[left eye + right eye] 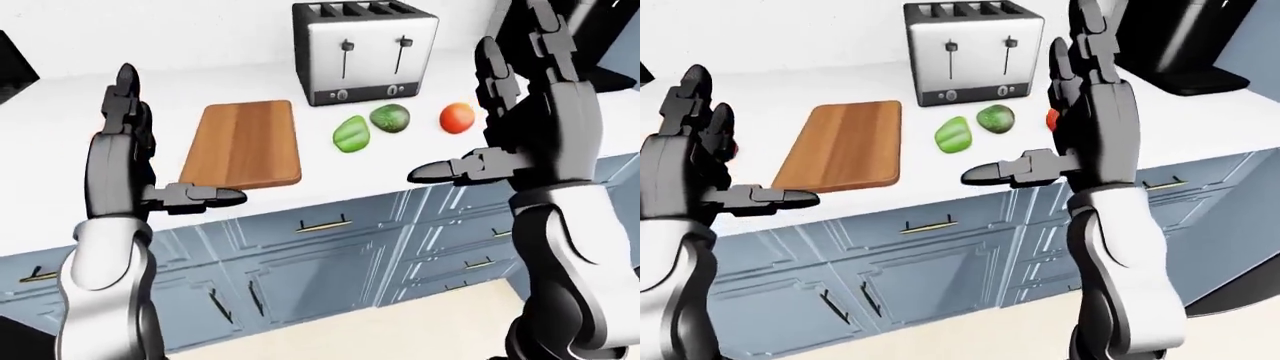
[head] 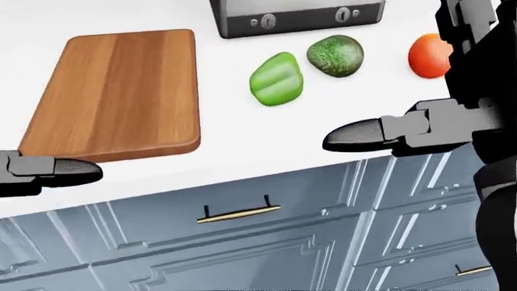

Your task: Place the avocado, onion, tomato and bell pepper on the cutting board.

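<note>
- Left-eye view shows a white tabletop (image 1: 60, 135) above blue cabinet doors (image 1: 330, 262) and drawers with thin brass handles.
- On the tabletop lies a wooden cutting board (image 1: 245, 142), with nothing on it.
- To the right of the board, apart from it, lies the green bell pepper (image 1: 351, 134).
- Just beside the pepper, on its right and a little higher in the view, is the dark green avocado (image 1: 390, 118); I cannot tell if the two touch.
- The red tomato (image 1: 456, 118) is further right, apart from the avocado; in the head view the right arm covers part of it.
- A silver toaster (image 1: 365, 51) with four slots stands above the pepper and avocado in the view.
- The onion I cannot find with certainty; in the right-eye view a small red thing shows behind the left hand, too hidden to name.
- The left hand (image 1: 130, 131) is raised over the tabletop edge, left of the board, fingers spread and pointing up, thumb pointing toward the right, holding nothing.
- The right hand (image 1: 525, 97) is raised near the tomato, also spread with fingers up and thumb pointing left, holding nothing.
</note>
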Controlling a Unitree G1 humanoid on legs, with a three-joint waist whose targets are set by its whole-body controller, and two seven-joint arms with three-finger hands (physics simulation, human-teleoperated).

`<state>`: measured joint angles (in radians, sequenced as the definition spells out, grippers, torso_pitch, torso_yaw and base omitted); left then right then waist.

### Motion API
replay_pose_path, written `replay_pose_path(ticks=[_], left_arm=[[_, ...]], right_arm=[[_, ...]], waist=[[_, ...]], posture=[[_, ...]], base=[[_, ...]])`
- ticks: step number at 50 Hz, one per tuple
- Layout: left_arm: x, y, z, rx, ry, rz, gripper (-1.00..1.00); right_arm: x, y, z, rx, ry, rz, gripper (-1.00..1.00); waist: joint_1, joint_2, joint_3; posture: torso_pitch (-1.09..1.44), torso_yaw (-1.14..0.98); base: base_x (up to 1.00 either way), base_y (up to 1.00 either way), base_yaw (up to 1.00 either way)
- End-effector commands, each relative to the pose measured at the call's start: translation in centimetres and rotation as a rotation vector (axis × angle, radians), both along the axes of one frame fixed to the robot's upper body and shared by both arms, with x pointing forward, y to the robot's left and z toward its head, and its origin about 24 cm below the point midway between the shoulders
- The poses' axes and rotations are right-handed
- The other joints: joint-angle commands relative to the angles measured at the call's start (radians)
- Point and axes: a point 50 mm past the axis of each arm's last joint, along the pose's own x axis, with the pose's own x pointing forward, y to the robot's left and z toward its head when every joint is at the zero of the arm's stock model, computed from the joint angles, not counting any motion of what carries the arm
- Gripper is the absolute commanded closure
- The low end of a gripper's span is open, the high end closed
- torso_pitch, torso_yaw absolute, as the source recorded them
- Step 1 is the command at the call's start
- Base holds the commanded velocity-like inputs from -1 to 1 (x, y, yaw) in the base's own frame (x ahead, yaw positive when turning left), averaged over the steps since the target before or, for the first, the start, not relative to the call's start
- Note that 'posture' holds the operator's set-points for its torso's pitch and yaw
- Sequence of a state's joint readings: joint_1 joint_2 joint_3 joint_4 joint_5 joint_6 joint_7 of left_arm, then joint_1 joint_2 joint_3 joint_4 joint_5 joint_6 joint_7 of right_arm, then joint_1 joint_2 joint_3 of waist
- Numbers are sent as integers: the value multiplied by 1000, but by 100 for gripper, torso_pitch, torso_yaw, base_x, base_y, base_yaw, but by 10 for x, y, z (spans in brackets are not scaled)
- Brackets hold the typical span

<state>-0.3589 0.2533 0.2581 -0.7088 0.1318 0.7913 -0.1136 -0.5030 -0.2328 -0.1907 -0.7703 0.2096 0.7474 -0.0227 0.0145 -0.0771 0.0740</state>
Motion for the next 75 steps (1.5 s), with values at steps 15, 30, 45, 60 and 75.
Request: replay_pose_path(ticks=[15, 30, 45, 60, 75], left_arm=[[4, -6, 11, 31, -45, -18, -100], [2, -7, 9, 38, -42, -21, -100], [2, -8, 9, 46, -39, -21, -100], [4, -8, 6, 52, -37, -20, -100], [4, -8, 11, 58, -41, -21, -100]], right_arm=[[-2, -3, 6, 12, -50, -20, -100], [-3, -2, 3, 11, -43, -19, -100], [-5, -3, 1, 10, -44, -20, -100], [-4, -2, -1, 13, -40, -18, -100], [-5, -1, 1, -10, -51, -12, -100]], waist=[[-13, 86, -39], [-10, 69, -48], [-9, 97, -39], [-21, 106, -34], [-3, 69, -64]], posture=[[0, 0], [0, 0], [0, 0], [0, 0], [0, 0]], base=[[1, 19, 0], [9, -1, 0], [13, 0, 0], [20, 0, 0], [7, 0, 4]])
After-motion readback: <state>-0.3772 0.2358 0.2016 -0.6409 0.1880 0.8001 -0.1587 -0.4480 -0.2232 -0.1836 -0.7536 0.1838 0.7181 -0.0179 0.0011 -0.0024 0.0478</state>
